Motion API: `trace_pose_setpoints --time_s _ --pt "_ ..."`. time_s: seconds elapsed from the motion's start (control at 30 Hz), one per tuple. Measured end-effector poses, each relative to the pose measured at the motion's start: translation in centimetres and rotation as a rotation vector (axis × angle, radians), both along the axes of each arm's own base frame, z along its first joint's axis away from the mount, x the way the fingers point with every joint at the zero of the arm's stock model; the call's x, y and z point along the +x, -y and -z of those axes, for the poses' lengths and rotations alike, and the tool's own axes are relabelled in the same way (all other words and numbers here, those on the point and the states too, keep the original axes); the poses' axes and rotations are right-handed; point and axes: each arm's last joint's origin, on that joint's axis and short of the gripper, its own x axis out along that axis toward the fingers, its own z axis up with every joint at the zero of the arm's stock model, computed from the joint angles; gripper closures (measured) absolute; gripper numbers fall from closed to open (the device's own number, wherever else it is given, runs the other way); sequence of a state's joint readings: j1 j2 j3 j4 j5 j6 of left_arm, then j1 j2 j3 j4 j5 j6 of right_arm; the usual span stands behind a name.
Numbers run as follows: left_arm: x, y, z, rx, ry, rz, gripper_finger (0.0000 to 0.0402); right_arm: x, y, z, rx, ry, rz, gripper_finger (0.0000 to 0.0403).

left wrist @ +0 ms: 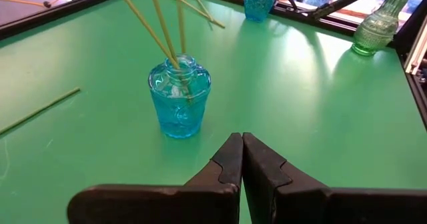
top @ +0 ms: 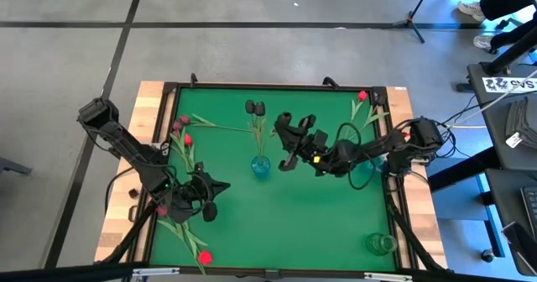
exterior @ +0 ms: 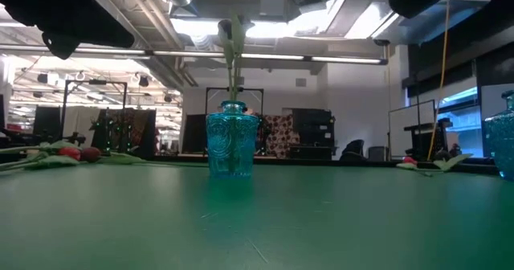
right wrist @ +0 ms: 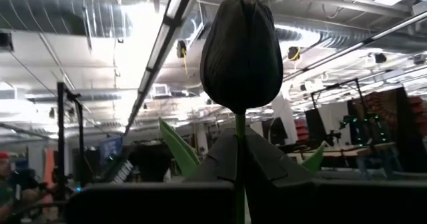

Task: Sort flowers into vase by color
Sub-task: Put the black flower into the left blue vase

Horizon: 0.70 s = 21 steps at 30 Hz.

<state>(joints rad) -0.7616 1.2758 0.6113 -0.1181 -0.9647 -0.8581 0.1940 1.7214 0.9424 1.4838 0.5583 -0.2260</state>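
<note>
Overhead strip lights [right wrist: 175, 19] bright, blown out along ceiling in low and right wrist views. Black tulip [right wrist: 241, 54] backlit, near silhouette, head sharp, room behind soft. Green surface [top: 319, 206] evenly lit from above in high view, shadows faint and short. Blue vase [exterior: 232, 147] glows, glass translucent, foreground mat blurred at table height. Left wrist view: pale sheen across mat, soft shadow beside vase, left tool [left wrist: 241, 159] dark, slightly soft. Low view's upper corners dark with arm shapes.
</note>
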Motion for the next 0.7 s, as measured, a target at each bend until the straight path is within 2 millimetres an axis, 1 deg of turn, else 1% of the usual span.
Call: trace_pose_setpoints --time_s 0.13,0.47,0.7 --pt "0.0 0.0 0.0 0.0 0.0 0.001 0.0398 0.4 0.4 0.4 0.0 -0.046 0.006 0.0396" --pt "0.0 0.0 0.0 0.0 0.0 0.0 0.0398 1.2 0.2 1.7 -0.021 -0.204 -0.001 0.0394" --pt "0.0 0.0 0.0 0.0 0.0 0.0 0.0398 1.8 0.2 3.2 0.057 -0.337 -0.02 0.0391"
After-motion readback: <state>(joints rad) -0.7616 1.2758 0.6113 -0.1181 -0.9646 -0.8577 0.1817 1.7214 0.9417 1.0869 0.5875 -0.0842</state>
